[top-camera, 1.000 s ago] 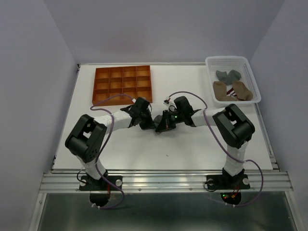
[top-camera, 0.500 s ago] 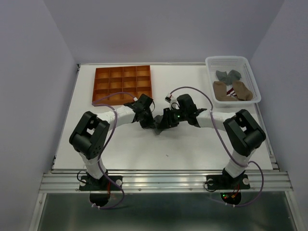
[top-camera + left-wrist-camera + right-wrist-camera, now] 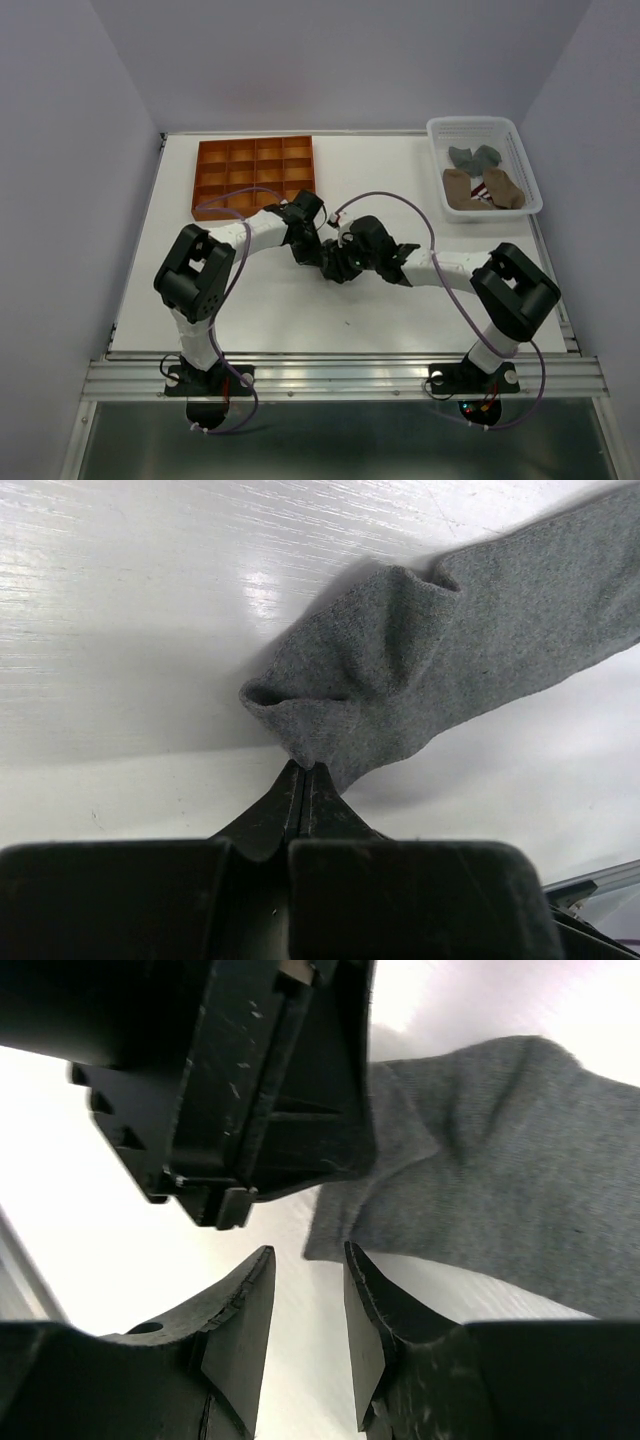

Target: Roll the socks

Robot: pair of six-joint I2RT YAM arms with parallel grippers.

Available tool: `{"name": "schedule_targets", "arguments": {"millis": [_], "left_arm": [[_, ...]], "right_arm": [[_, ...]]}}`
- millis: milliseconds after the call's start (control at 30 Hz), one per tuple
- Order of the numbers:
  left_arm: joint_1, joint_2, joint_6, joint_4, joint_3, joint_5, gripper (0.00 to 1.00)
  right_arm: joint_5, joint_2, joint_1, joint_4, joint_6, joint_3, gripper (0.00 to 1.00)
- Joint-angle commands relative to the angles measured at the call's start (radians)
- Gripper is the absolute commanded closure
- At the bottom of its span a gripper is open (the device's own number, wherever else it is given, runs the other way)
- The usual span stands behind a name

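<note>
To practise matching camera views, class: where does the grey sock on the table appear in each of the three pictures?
Left wrist: the grey sock fills the centre, its bunched end pinched in the shut left tool.
Right wrist: it is on the right side, its edge just beyond the open right tool.
Top external: it is hidden where both tools meet near the picture's centre and cannot be made out.
Shared landmark: the left tool, visible in all three.

White table (image 3: pixel 380 170) under it all; an orange tray (image 3: pixel 254 141) of square compartments sits far left, a white slatted basket (image 3: pixel 476 121) is over in the far right corner, well apart, and a metal rail (image 3: pixel 340 378) runs along the near edge
</note>
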Motion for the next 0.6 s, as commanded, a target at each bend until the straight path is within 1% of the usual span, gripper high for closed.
{"name": "schedule_targets", "arguments": {"millis": [0,67,167,367,500,567], "left_arm": [[-0.007,0.008,0.010,-0.055,0.047,0.000,1.00],[-0.007,0.007,0.004,-0.059,0.052,-0.005,1.00],[-0.007,0.008,0.000,-0.069,0.058,-0.009,1.00],[-0.007,0.019,-0.002,-0.075,0.073,-0.009,1.00],[-0.007,0.020,-0.004,-0.085,0.089,-0.014,1.00],[-0.007,0.022,-0.005,-0.085,0.089,-0.011,1.00]], "right_arm": [[0.177,-0.049,0.057,0.116,-0.061,-0.051,0.61],[0.227,-0.054,0.069,0.158,-0.067,-0.070,0.61],[0.246,-0.054,0.082,0.176,-0.079,-0.078,0.61],[0.300,-0.044,0.112,0.184,-0.105,-0.065,0.61],[0.301,-0.024,0.122,0.182,-0.116,-0.052,0.61],[0.345,-0.008,0.134,0.179,-0.128,-0.045,0.61]]}}
